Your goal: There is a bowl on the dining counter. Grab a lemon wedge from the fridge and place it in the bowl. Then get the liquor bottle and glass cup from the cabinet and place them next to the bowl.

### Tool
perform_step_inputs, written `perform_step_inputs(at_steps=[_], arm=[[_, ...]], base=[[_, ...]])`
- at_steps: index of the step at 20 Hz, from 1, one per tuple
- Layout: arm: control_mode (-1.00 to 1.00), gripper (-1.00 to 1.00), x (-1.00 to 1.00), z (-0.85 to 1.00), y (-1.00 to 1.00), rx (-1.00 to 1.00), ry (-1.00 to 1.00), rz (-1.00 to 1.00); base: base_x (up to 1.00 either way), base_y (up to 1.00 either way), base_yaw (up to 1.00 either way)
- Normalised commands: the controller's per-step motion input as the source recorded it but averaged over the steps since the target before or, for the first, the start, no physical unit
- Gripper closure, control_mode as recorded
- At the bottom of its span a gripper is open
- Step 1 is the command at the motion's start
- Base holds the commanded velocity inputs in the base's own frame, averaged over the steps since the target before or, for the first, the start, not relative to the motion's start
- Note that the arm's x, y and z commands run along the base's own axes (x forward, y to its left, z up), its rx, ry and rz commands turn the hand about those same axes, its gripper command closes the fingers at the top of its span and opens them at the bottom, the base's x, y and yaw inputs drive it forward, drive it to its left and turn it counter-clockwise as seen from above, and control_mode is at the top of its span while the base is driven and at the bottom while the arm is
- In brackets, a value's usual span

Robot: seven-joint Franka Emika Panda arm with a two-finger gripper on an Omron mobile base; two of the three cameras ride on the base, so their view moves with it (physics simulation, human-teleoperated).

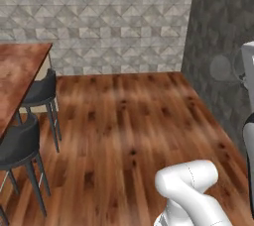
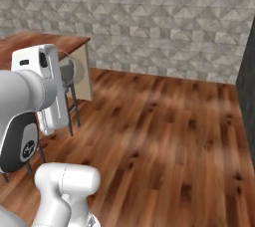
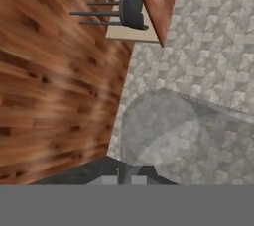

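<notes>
Floor [image 1: 129,131] lies open ahead of you: bare wooden boards run from the base to the back wall [image 1: 109,17], with nothing standing on the wide middle stretch. On the left the room is bounded by the counter [image 1: 17,71], whose long edge runs toward you and whose far corner ends short of the back wall. On the right a dark wall [image 1: 218,31] closes the space and meets the back wall in a corner.

You have one counter, two stools [image 1: 42,90] and one cup [image 3: 183,131]. Both stools are dark and stand on thin legs along the counter's edge, one nearer the base and one farther along, seats partly tucked under the top.

The gripper [image 3: 124,173] is closed on the cup, fingertips pinched together at its near side. The cup is clear glass, held up in the air well above the floor. In the left base view it shows faintly against the dark wall [image 1: 221,66]. In the right base view it sits just beside the hand, in front of the counter's corner [image 2: 69,69].

The counter top is reddish-brown wood. The back wall is grey stone tile in a triangle pattern.
</notes>
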Motion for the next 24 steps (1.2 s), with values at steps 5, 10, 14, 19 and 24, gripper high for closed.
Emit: perform_step_inputs(at_steps=[5, 10, 14, 19, 24], arm=[[1.0, 1.0, 0.0, 0.0, 0.0, 0.0, 0.0, 0.0], [1.0, 1.0, 0.0, 0.0, 0.0, 0.0, 0.0, 0.0], [1.0, 1.0, 0.0, 0.0, 0.0, 0.0, 0.0, 0.0], [1.0, 1.0, 0.0, 0.0, 0.0, 0.0, 0.0, 0.0], [1.0, 1.0, 0.0, 0.0, 0.0, 0.0, 0.0, 0.0]], base=[[1.0, -0.44, 0.23], [1.0, -0.58, 0.2], [1.0, -0.66, 0.18], [1.0, -0.62, 0.2], [1.0, -0.57, 0.25]])
